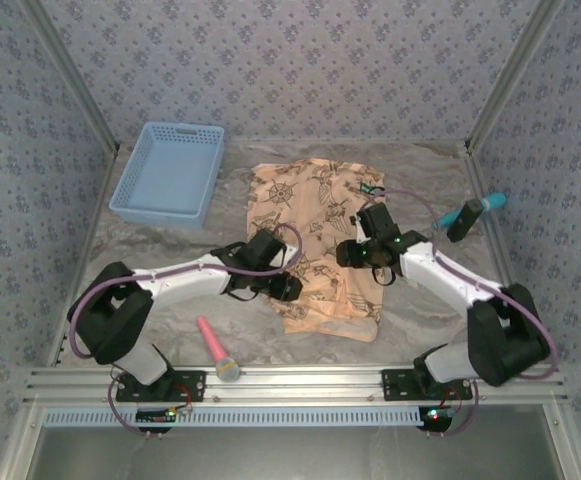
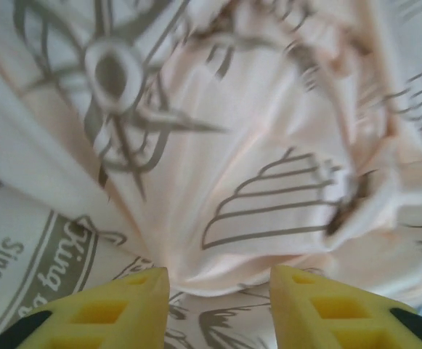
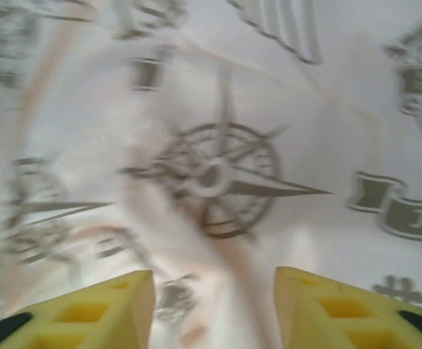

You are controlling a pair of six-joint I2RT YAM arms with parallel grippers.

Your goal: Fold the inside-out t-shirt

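Left tool (image 2: pixel 218 280) and right tool (image 3: pixel 214 280), both spread, on inside-out t-shirt (image 1: pixel 315 200); overhead, blue basket (image 1: pixel 162 213) nearby.

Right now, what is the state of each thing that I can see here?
Shirt: spread out, rumpled, print showing.
Basket: upright, empty.
Pink tool: lying flat, untouched.
Teal tool: lying loose, untouched.
Left gripper: open, over the shirt.
Right gripper: open, over the shirt.

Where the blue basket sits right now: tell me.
In the top external view, the blue basket sits far left on the table, just left of the inside-out t-shirt.
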